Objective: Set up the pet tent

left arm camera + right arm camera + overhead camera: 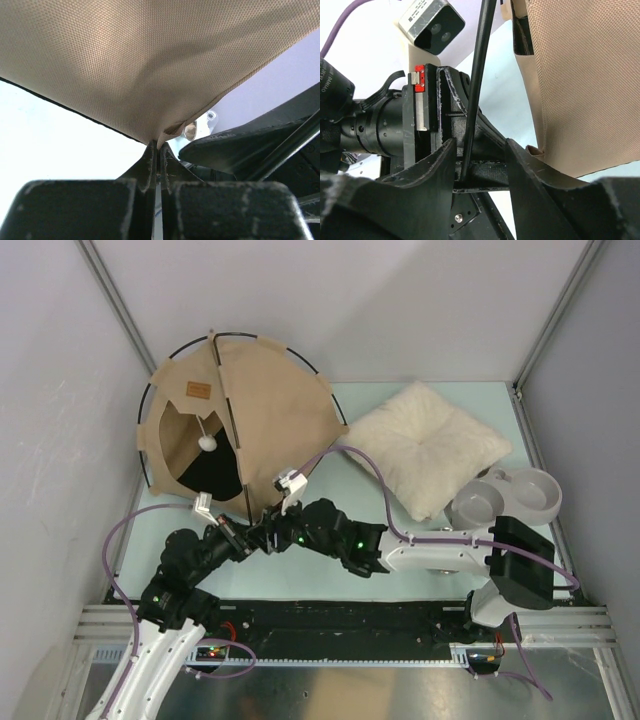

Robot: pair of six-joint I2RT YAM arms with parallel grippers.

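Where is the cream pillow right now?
In the top view, the pillow lies right of centre, between the tent on its left and the grey double bowl at its near right.

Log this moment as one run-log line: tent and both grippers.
pet tent: upright, far left | left gripper: shut on its fabric edge | right gripper: open astride black pole | pillow: beside tent

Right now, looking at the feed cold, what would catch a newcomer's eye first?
The big tan pet tent at the far left of the table, domed on black poles, with a white pom-pom hanging in its doorway. Both arms meet at its near edge: the left gripper is pinched shut on the canvas, and the right gripper stands open around one of the poles. A fluffy cream pillow and a grey double bowl lie to the right.
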